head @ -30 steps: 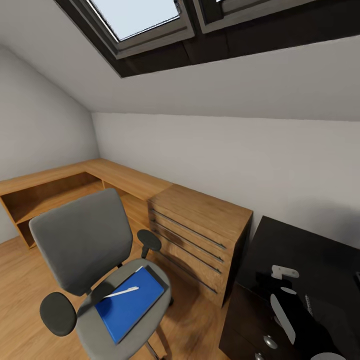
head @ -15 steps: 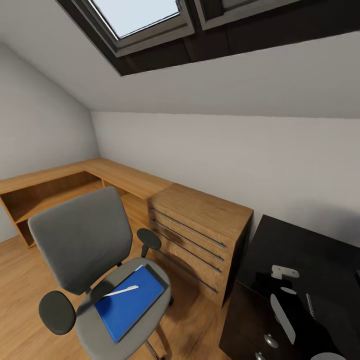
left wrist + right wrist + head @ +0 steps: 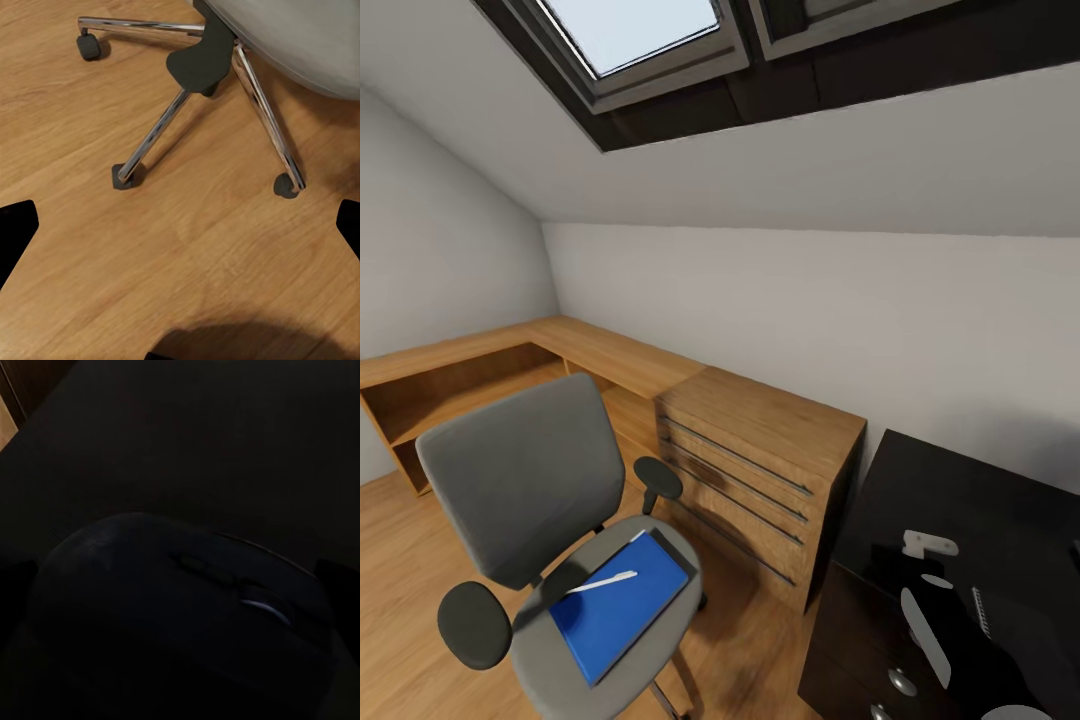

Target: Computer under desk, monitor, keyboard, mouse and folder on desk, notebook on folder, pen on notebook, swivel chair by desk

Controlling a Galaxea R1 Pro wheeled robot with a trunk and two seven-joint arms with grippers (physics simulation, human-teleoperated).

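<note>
The blue folder (image 3: 618, 605) is seen lying on the swivel chair (image 3: 525, 480) seat with the pen (image 3: 603, 583) resting on it. The left gripper (image 3: 180, 232) is held spread apart over the wooden floor (image 3: 90, 247) near the chair base, while a dark mouse (image 3: 180, 607) on the black desk (image 3: 960, 500) is seen between the right gripper's fingers; whether it is clamped cannot be told.

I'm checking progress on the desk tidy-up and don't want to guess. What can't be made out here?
- Notebook: head view shows only a spiral-bound edge on the black desk beside the right gripper; unconfirmed.
- Desk: cut off by the frame's right edge.
- Mouse: right wrist view too dark to show whether it is gripped.
- Swivel chair: seat cut off in the left wrist view.
</note>
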